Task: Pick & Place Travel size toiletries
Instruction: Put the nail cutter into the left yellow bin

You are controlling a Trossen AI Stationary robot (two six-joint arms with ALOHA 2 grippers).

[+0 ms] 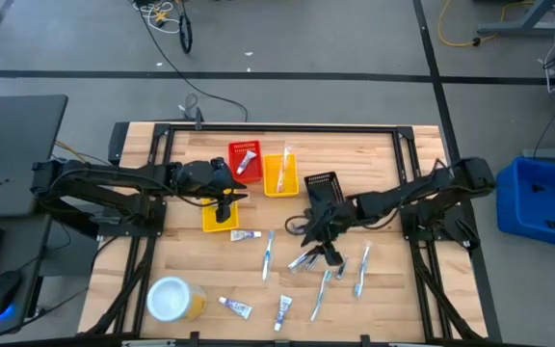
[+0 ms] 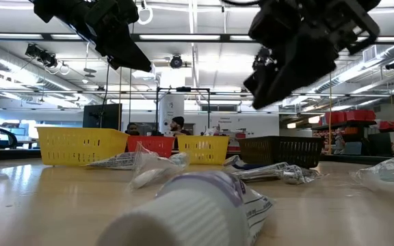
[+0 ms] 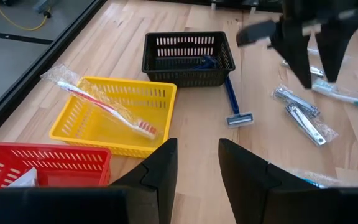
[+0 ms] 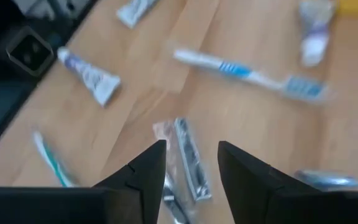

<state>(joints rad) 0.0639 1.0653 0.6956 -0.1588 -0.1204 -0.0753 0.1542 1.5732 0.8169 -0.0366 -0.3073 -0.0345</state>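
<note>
Sorting partly done: three baskets each held an item — many toiletries remained loose; both grippers, left and right, stood spread, empty.

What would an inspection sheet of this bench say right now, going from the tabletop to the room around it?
Surface: wooden table.
Job's things: wrapped toothbrush in a yellow basket; blue razor in the black basket, another beside it; tubes, brushes loose.
Clutter: red basket, white-topped container.
Grippers: left gripper open, empty, over baskets; right gripper open above packaged clippers.
Cables: on the floor.
Surroundings: blue bin, people far behind.
</note>
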